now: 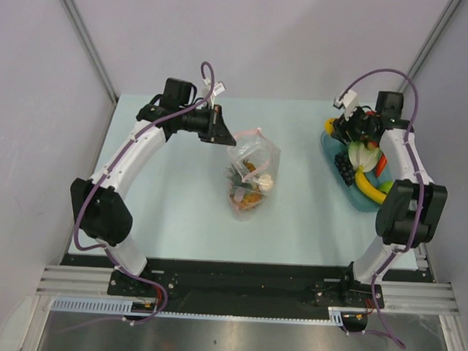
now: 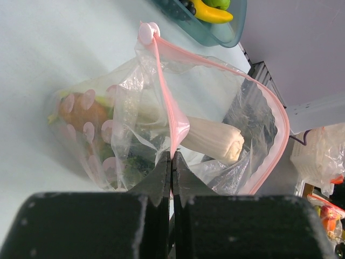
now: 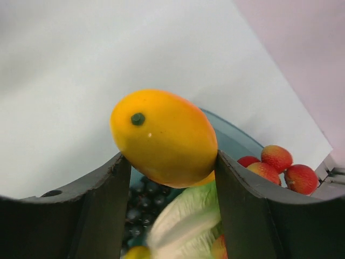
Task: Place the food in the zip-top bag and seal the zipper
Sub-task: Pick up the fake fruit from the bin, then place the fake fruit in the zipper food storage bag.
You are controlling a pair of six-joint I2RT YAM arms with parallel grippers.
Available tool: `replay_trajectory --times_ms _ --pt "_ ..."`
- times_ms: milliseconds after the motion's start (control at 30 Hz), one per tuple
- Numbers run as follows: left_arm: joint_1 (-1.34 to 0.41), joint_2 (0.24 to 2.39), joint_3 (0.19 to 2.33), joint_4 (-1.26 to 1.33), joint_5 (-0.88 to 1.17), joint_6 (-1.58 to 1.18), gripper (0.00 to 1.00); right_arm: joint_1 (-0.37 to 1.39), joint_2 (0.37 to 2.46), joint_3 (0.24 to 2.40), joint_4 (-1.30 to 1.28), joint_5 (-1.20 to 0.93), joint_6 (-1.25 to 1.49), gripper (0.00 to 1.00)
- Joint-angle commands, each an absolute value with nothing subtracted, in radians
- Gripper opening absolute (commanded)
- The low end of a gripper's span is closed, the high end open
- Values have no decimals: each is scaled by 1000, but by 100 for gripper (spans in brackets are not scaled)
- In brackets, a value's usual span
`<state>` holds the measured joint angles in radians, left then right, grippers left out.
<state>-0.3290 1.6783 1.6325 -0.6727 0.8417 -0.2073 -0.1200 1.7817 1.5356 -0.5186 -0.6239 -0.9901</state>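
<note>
While the left gripper (image 2: pixel 171 157) is clamped fully closed on the narrow pink-red zipper strip (image 2: pixel 166 91) of the clear crinkly plastic zip-top bag (image 1: pixel 252 176), at the bag's 11 o'clock, the right gripper (image 3: pixel 170 162), partly spread, pinches a smooth orange-yellow oval toy fruit (image 3: pixel 161 135) above the teal plastic bowl (image 1: pixel 366 201), at the bag's 3 o'clock.
</note>
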Motion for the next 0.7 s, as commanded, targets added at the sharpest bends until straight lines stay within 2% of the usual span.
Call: replay_trajectory --times_ms 0,167,367,667 --pt "-321 1655 1652 -683 847 -179 0 -126 1614 1568 -454 -750 -688 41" --pt "-321 1643 1644 -689 847 -176 0 -75 1467 1565 -345 -836 -310 42" --pt "-327 1628 1638 -678 853 -184 0 129 1365 1540 -163 -845 39 42" --pt "-336 1594 1654 -681 859 -187 0 431 1368 1548 -158 -802 123 41"
